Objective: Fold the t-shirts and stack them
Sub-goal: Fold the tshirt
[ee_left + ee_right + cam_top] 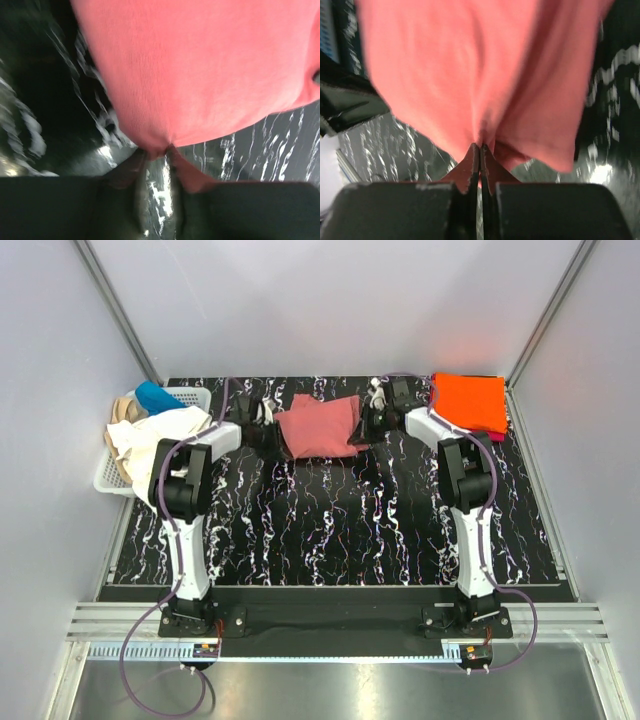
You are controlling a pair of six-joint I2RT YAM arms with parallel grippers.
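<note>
Right end effector (480, 150) clamped on the salmon-pink t-shirt (320, 428), left end effector (159, 157) narrowly parted at its other side, grip unclear, presumably to spread it flat.

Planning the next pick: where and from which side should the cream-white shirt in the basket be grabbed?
Pinch the bunched cloth of the cream-white shirt where it spills over the basket rim toward the table, coming down from the table side. That part looks loose and uncovered; the tan tee and blue tee sit behind it, so it likely lifts free.
</note>
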